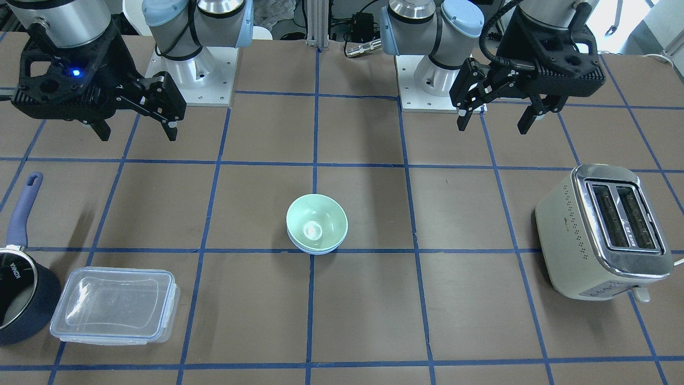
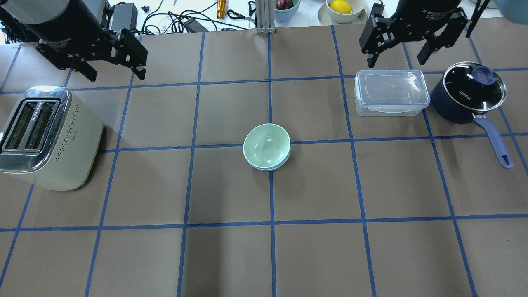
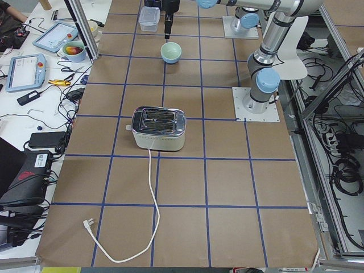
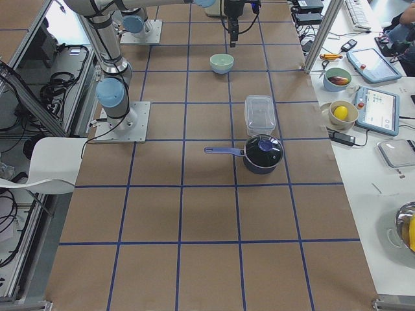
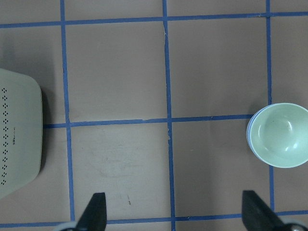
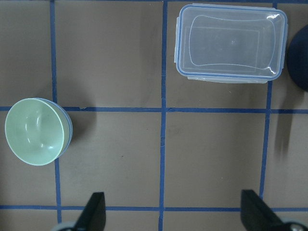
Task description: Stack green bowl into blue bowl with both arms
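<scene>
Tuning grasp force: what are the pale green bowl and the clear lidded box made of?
Pale mint-green bowl: glossy, with bright highlights; probably glazed ceramic, possibly melamine. Clear rectangular lidded box: transparent plastic, see-through walls and lid, blue seal rim.

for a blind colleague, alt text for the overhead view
The green bowl sits nested in the blue bowl at the centre. The open left gripper hovers by a toaster, the open right gripper by a clear box and saucepan.

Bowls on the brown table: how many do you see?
2, both mid-table: the green bowl sits nested inside the blue bowl, which shows only as a rim beneath it.
</scene>
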